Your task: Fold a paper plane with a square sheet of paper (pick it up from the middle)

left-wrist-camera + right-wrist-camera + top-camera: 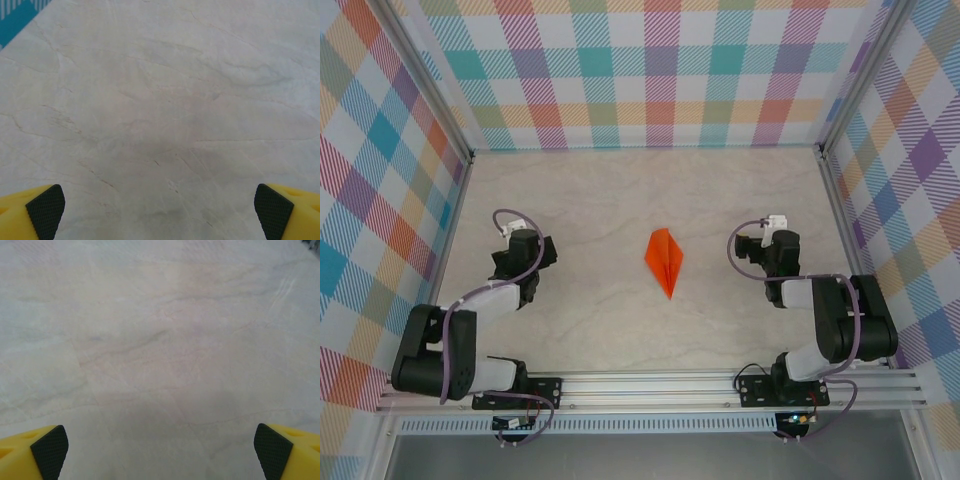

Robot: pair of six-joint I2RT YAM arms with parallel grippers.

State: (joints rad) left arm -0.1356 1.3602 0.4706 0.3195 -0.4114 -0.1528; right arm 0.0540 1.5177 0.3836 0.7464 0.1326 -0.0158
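At the near edge, a silver ribbed metal rail (650,385) carries two black and white robot arms, each looped with a purplish cable. Beyond it spreads a pale desk (590,190), smooth and marble-like, cream with faint grey veins. The left gripper (160,212) hangs over bare desk with its jaws spread wide and nothing between them. Its fingers (30,215) are yellow with black, finely dimpled pads. The right gripper (160,450) looks the same, wide open and empty above bare desk. Midway between the two arms, well apart from both, the piece of paper (664,260) lies on the desk. It is bright orange, folded into a narrow kite shape with a centre crease, its sharp tip toward the rail. Farther back, walls (660,60) patterned in pastel plaid enclose the desk on three sides.
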